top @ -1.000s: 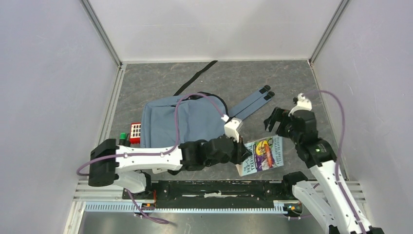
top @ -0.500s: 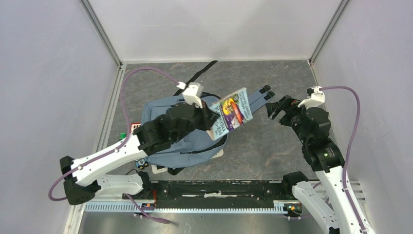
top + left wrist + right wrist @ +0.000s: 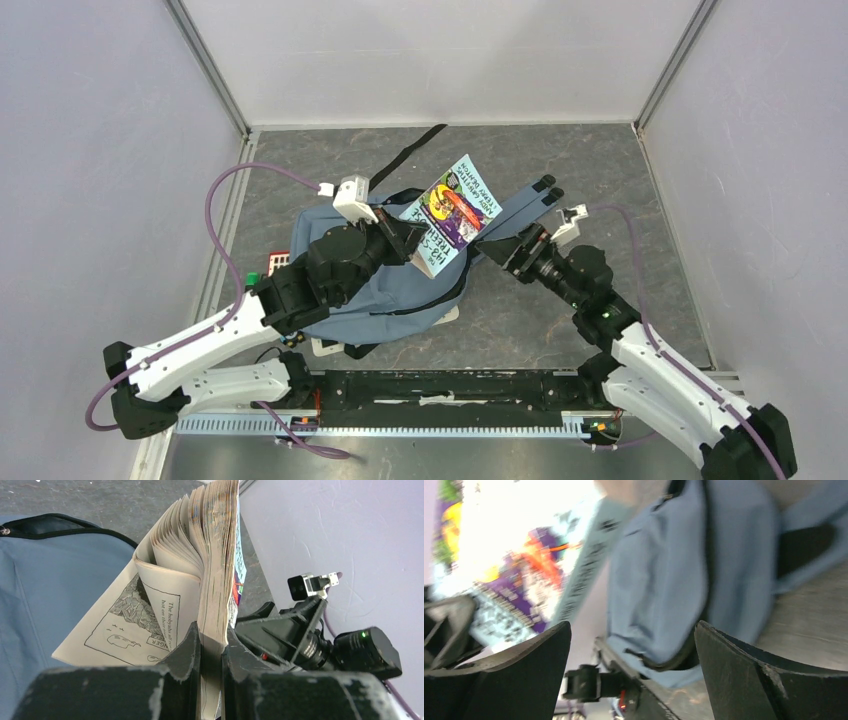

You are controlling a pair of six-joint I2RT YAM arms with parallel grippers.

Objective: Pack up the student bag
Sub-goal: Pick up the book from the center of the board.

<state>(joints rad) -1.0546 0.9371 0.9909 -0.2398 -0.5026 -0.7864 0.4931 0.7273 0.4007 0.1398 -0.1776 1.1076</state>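
Observation:
The grey-blue student bag point(image 3: 395, 285) lies flat in the middle of the floor, its blue straps point(image 3: 525, 200) pointing to the back right. My left gripper point(image 3: 412, 243) is shut on a paperback book point(image 3: 452, 213) with a purple and yellow cover and holds it up over the bag's top end. In the left wrist view the book point(image 3: 210, 580) stands between the fingers, its pages fanned. My right gripper point(image 3: 503, 250) is open and empty, just right of the book and above the bag's right edge. The right wrist view shows the bag point(image 3: 659, 580) and the book cover point(image 3: 509, 555), blurred.
A red calculator point(image 3: 277, 265) and a green object point(image 3: 254, 275) lie at the bag's left edge. A white flat item point(image 3: 330, 348) sticks out under the bag's near edge. A black strap point(image 3: 405, 155) runs to the back wall. Walls close in on the sides and back.
My left gripper lifted the book from the floor at the right front and carried it up and back over the bag. My right gripper swung left toward the book.

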